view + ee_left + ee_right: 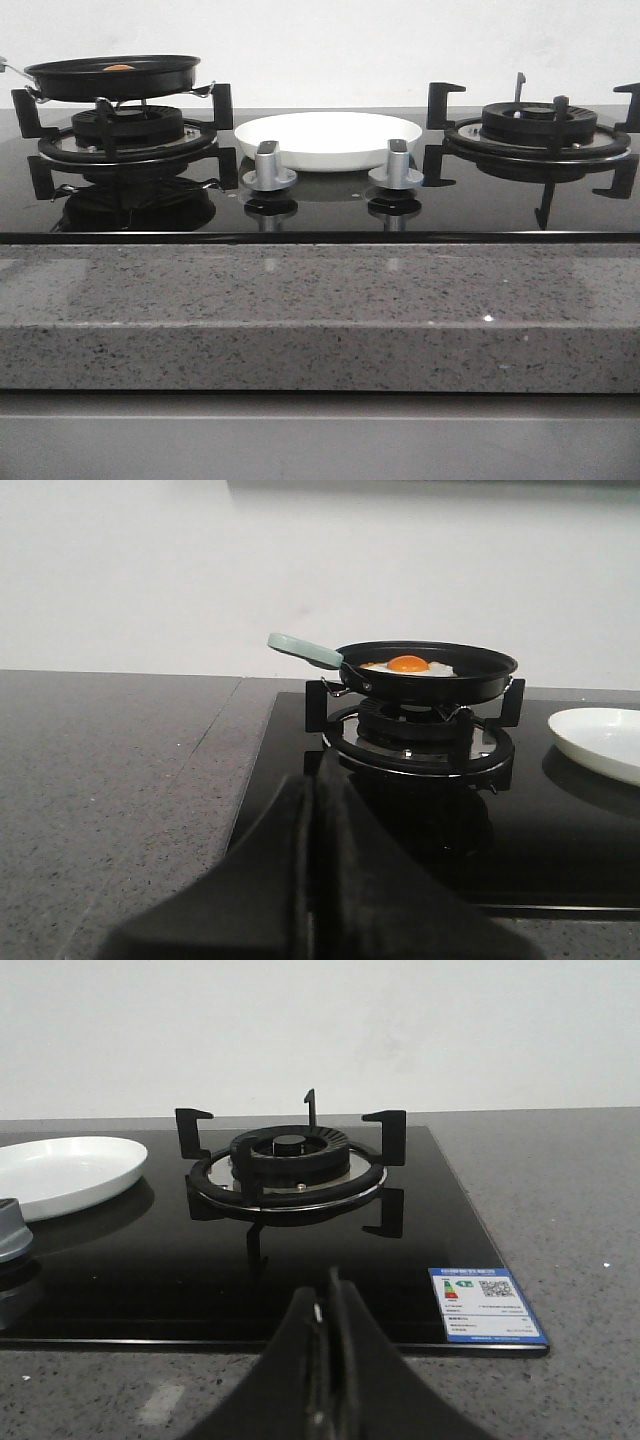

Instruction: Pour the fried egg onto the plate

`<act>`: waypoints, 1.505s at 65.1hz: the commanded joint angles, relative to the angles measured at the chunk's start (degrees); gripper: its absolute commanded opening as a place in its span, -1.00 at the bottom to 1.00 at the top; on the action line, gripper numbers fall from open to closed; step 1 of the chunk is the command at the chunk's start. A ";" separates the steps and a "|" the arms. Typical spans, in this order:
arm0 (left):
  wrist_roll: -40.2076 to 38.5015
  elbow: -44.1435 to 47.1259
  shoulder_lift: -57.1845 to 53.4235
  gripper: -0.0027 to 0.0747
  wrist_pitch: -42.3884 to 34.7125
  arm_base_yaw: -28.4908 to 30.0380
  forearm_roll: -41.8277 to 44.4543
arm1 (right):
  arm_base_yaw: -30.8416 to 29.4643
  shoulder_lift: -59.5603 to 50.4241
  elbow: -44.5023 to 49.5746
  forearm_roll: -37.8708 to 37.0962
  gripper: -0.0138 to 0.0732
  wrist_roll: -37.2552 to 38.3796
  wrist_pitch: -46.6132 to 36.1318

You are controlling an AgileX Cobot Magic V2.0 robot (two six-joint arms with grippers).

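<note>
The fried egg, white with an orange yolk, lies in a small black frying pan with a pale green handle, standing on the left burner. From the front only the yolk of the fried egg shows above the pan rim. The white plate sits on the glass hob between the burners, behind two knobs; the plate shows partly in both wrist views. My left gripper is shut and empty, well short of the pan. My right gripper is shut and empty, before the right burner.
Two silver knobs stand in front of the plate. The right burner with its black pan supports is bare. A grey speckled counter runs along the hob's front. An energy label is stuck at the hob's corner.
</note>
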 commanded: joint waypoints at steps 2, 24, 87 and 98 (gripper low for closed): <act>-0.50 0.26 -1.03 -0.98 -4.45 0.25 -0.43 | -0.30 -1.21 -0.21 -0.70 -0.84 -0.04 -4.84; -0.50 0.26 -1.03 -0.98 -4.45 0.25 -0.43 | -0.30 -1.21 -0.21 -0.70 -0.84 -0.04 -4.84; -0.50 -10.31 -0.45 -0.98 -0.13 0.25 -1.78 | -0.30 -1.16 -8.05 0.39 -0.84 -0.04 -0.60; -0.50 -21.55 3.72 -0.98 11.39 0.25 -1.78 | -0.30 0.66 -19.68 -1.01 -0.84 -0.04 6.36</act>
